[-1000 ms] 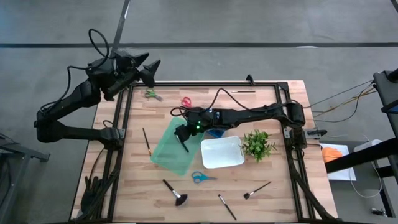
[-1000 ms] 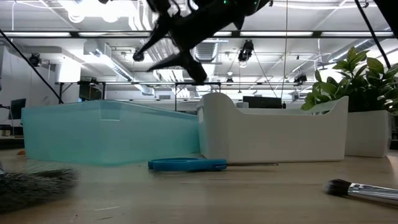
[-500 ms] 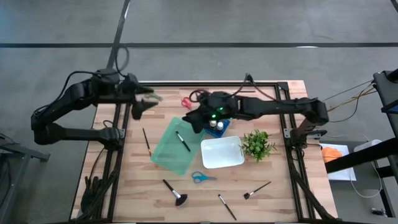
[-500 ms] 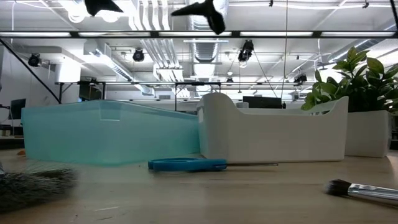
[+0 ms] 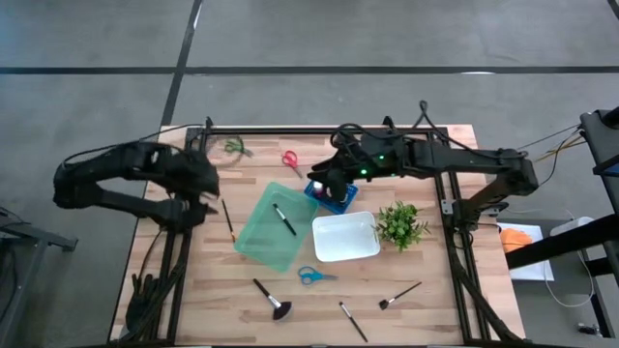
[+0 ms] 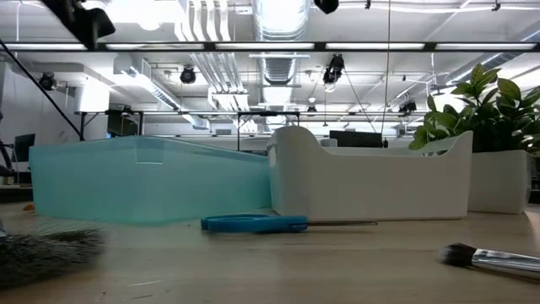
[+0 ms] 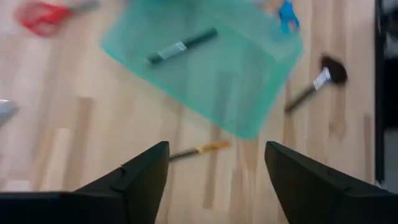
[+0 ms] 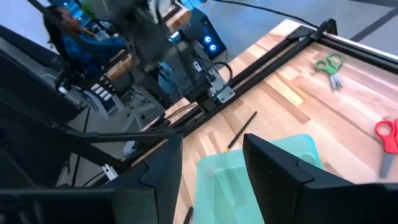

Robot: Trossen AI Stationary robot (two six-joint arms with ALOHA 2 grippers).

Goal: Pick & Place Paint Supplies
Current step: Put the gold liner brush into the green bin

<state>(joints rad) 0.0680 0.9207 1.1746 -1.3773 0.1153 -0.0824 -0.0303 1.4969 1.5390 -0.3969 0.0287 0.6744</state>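
Left hand (image 7: pixel 214 165) released, fingers (image 7: pixel 140 177) spread, nothing between; hovering above left side of wooden surface (image 5: pixel 416 319), near loose brush (image 7: pixel 198 150) lying just beside teal tray (image 5: pixel 259 240). Right hand (image 8: pixel 211 165) released too, fingers apart, empty; up over back middle of surface, near blue holder with paint bottles (image 5: pixel 334 196). One dark brush (image 5: pixel 284 219) inside teal tray. White bin (image 5: pixel 344 237) just beside tray, leafy plant (image 5: pixel 400 224) to its right. Green scissors (image 5: pixel 234 147) and red scissors (image 5: pixel 289 159) at back edge, blue scissors (image 5: pixel 313 275) in front of tray. Fan brush (image 5: pixel 271 301), slim brush (image 5: pixel 353 322), another brush (image 5: pixel 399 296) along front edge, well apart.
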